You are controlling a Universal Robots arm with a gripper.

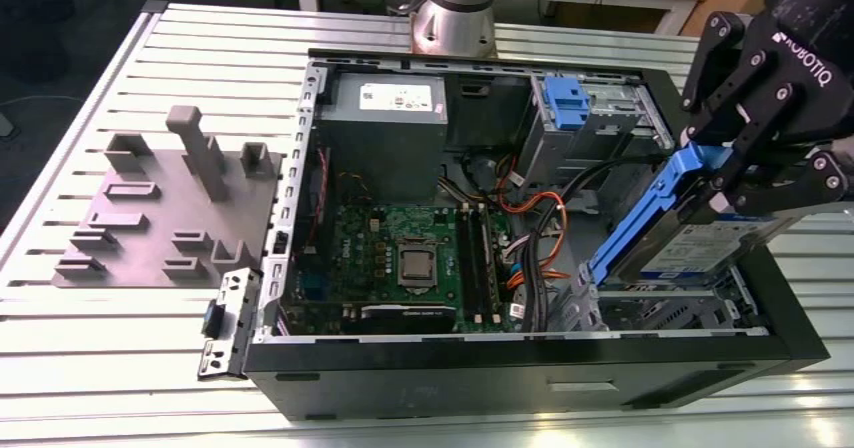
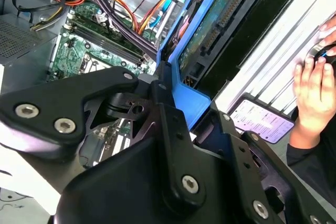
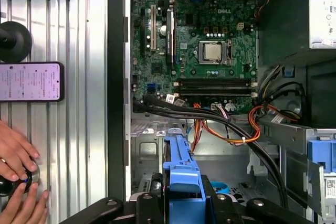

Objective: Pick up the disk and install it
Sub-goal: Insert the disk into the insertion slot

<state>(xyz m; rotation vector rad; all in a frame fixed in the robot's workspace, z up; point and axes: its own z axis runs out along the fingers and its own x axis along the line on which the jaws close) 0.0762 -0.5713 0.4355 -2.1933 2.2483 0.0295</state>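
The disk [image 1: 705, 250], a silver-grey drive with a white-and-blue label in a blue carrier frame, hangs tilted over the open computer case [image 1: 534, 360] at the exterior view's right. My black gripper [image 1: 721, 183] is shut on its upper end, fingers pressed on both sides of the carrier. The disk's lower end points down into the metal drive bay [image 1: 667, 313] at the case's front corner. In the second wrist view the blue carrier [image 2: 191, 98] sits clamped between my fingers [image 2: 165, 114], its green circuit side [image 2: 210, 30] showing. The first wrist view shows the carrier's edge [image 3: 178, 169] above the bay.
Inside the case lie the motherboard [image 1: 400, 258], orange and black cables [image 1: 534, 218], a grey power supply box [image 1: 380, 118] and a blue latch [image 1: 567, 103]. A grey fixture plate [image 1: 160, 208] sits at the exterior view's left. A person's hands [image 3: 16, 171] and a phone [image 3: 31, 81] rest beside the case.
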